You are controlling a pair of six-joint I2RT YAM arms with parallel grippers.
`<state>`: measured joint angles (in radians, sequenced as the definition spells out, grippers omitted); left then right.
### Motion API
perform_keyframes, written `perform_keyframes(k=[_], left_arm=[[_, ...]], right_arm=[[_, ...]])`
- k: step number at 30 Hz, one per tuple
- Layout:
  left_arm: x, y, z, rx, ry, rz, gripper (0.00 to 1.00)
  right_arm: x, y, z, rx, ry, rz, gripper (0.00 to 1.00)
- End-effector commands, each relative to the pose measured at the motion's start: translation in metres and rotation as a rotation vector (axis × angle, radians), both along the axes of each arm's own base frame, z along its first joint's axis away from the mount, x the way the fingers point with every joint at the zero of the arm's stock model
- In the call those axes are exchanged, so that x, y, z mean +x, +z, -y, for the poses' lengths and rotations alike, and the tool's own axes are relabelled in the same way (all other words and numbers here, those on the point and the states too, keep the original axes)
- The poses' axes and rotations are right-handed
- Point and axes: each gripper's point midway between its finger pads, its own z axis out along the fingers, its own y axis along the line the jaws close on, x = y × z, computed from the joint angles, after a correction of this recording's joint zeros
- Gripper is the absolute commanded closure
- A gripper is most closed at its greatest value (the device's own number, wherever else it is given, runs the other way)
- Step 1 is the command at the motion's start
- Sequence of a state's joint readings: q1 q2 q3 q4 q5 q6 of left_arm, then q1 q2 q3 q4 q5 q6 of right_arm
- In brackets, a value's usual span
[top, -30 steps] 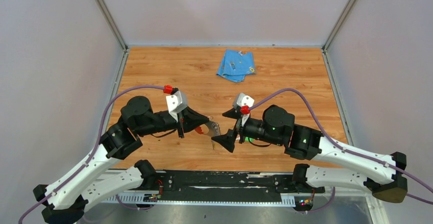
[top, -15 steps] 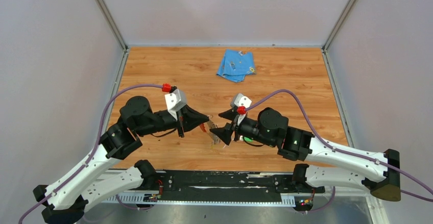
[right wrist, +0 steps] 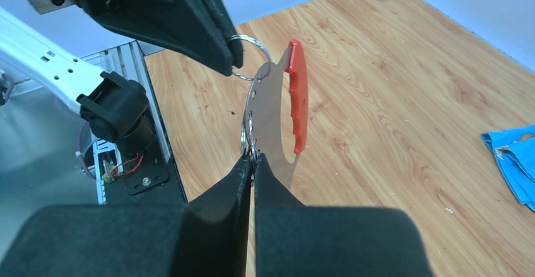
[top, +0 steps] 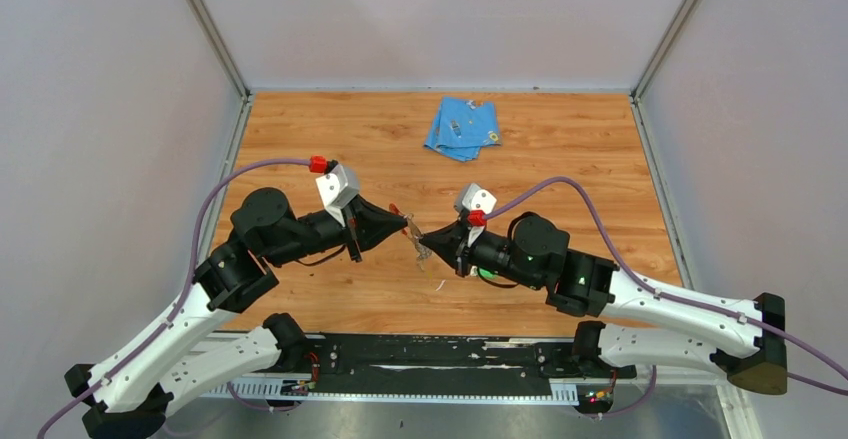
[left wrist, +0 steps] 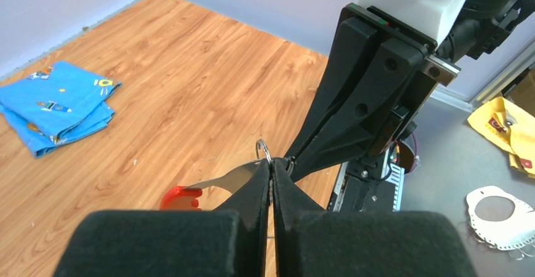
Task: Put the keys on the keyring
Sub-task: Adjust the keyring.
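Observation:
The keyring (right wrist: 272, 110) is a flat silvery piece with a red strip (right wrist: 298, 94) on one curved edge and a thin wire ring (right wrist: 250, 56) at its far end. It hangs in the air above the wooden table (top: 560, 159), between both arms. My left gripper (left wrist: 271, 166) is shut on the wire-ring end, the ring (left wrist: 263, 151) poking out above its tips. My right gripper (right wrist: 254, 157) is shut on the opposite, near end of the silvery piece. In the top view the two grippers (top: 405, 224) (top: 432, 243) meet tip to tip. The keys are mostly hidden under my right arm, their green tag partly showing.
A folded blue cloth (top: 462, 127) lies at the back of the table. Grey walls close in the left, back and right sides. The black rail (top: 430, 354) with the arm bases runs along the near edge. Beyond it lie a yellow cloth (left wrist: 505, 125) and a white disc (left wrist: 501, 211).
My right gripper moved left up to the keyring and went from wide open to shut on it. The left gripper shifted slightly up and toward the back, still holding the keyring.

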<state>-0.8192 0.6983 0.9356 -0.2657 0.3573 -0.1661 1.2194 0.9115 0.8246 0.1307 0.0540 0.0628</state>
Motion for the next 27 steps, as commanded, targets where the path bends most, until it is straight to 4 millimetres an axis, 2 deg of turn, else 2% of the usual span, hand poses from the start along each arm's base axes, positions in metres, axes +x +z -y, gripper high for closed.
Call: perform_keyframes(k=[1, 4, 6, 8, 10, 11, 13, 16, 18, 22, 27], left_arm=[[0.0, 0.006, 0.001, -0.036, -0.002, 0.011, 1.0], [-0.008, 0.006, 0.003, -0.025, -0.056, 0.043, 1.0], [-0.013, 0.005, 0.004, -0.017, -0.09, 0.062, 1.0], [-0.02, 0.004, 0.006, -0.012, -0.131, 0.08, 1.0], [-0.027, 0.005, 0.007, -0.017, -0.174, 0.107, 1.0], [-0.029, 0.007, 0.007, -0.023, -0.188, 0.118, 1.0], [-0.036, 0.015, 0.008, -0.045, -0.228, 0.145, 1.0], [-0.052, 0.03, 0.01, -0.09, -0.313, 0.185, 1.0], [-0.06, 0.038, 0.011, -0.115, -0.361, 0.204, 1.0], [-0.068, 0.045, 0.01, -0.129, -0.399, 0.225, 1.0], [-0.065, 0.05, 0.009, -0.143, -0.373, 0.226, 1.0]], right_arm=[[-0.014, 0.019, -0.005, 0.05, 0.07, 0.011, 0.97], [-0.034, 0.027, -0.008, 0.066, 0.181, 0.014, 0.83], [-0.045, 0.04, -0.005, 0.082, 0.242, 0.024, 0.65], [-0.05, 0.059, 0.003, 0.096, 0.265, 0.039, 0.45], [-0.054, 0.082, 0.012, 0.117, 0.281, 0.064, 0.37], [-0.054, 0.095, 0.018, 0.128, 0.28, 0.079, 0.35], [-0.049, 0.106, 0.027, 0.131, 0.252, 0.088, 0.33], [-0.037, 0.104, 0.033, 0.126, 0.242, 0.049, 0.32], [-0.037, 0.101, 0.031, 0.134, 0.309, -0.004, 0.33], [-0.043, 0.103, 0.024, 0.154, 0.472, -0.055, 0.35], [-0.06, 0.111, 0.021, 0.171, 0.604, -0.057, 0.35]])
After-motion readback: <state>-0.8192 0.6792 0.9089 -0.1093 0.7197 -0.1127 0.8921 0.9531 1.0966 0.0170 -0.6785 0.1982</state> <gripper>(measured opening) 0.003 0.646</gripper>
